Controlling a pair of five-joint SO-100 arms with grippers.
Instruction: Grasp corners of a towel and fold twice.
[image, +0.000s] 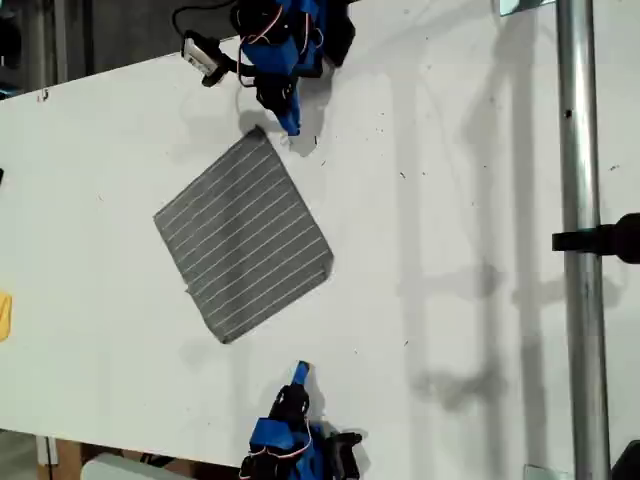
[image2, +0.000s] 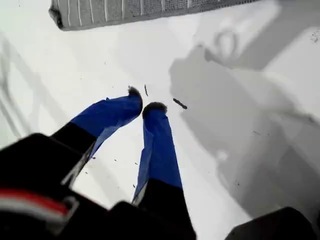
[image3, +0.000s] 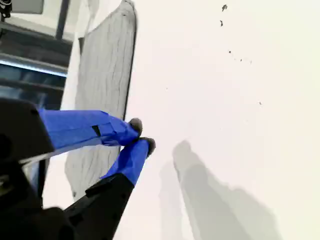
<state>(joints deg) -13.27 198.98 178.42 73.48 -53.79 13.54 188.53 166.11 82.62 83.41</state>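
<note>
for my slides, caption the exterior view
Striped towel flat on white table between two blue arms, untouched.

I can read no text, label, brand, number or sign in any of my three views. The towel (image: 243, 236) carries only thin white stripes, with no tag or print showing. My blue arms and the white table (image: 480, 200) bear no legible marking either.
</note>
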